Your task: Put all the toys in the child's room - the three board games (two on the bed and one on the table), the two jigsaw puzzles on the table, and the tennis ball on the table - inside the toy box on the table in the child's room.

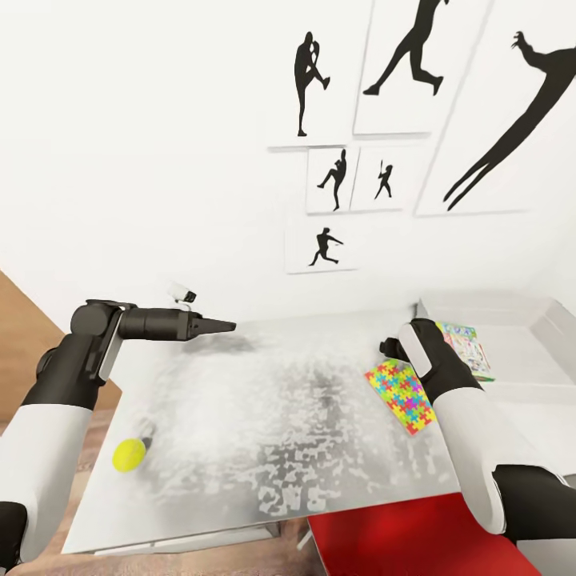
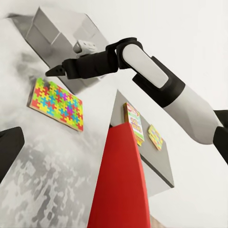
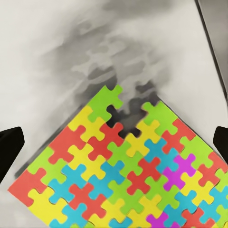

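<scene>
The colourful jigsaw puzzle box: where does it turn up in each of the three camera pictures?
Head view: jigsaw puzzle right of centre on the table, beside the right arm.
Left wrist view: puzzle at upper left, under the right gripper.
Right wrist view: puzzle across the lower half.
Shared landmark: the mottled grey tabletop.

Head looks down over table; both wrists share jigsaw puzzle, right closest.

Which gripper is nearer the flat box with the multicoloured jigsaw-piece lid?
Right. The right gripper hangs just above the flat box with the multicoloured jigsaw-piece lid; the left gripper sits far across the mottled grey table.
</scene>
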You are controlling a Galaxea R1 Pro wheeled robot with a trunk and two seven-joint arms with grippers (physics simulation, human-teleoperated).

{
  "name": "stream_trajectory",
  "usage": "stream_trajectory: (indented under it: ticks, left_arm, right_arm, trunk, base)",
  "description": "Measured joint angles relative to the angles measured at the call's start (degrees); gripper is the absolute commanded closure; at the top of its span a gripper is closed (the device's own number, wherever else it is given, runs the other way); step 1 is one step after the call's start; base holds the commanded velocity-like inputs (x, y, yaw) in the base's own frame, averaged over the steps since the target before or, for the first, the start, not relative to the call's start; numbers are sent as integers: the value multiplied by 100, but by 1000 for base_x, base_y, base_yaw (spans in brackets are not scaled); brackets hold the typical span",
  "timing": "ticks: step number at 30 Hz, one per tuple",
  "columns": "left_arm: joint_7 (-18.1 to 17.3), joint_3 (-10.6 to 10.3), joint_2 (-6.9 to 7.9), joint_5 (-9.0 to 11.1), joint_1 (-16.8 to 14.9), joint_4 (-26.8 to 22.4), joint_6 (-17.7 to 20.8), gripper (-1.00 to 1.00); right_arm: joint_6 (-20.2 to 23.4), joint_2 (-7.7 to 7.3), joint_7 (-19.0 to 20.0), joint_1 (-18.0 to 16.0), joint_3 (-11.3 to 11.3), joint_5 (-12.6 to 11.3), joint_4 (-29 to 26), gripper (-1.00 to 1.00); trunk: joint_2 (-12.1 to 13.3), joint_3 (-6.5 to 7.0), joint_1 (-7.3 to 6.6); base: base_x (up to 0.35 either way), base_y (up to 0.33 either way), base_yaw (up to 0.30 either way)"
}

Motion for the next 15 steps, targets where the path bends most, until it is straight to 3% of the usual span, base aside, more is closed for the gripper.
stream_trajectory:
  ticks: [15]
  left_arm:
    - [0,-1,0,-1,0,0,-9,-100]
  right_arm:
    - [-1,-7,35,-1,22,10,-27,-100]
  trunk:
    - [0,-138,0]
  base:
    - [0,0,0]
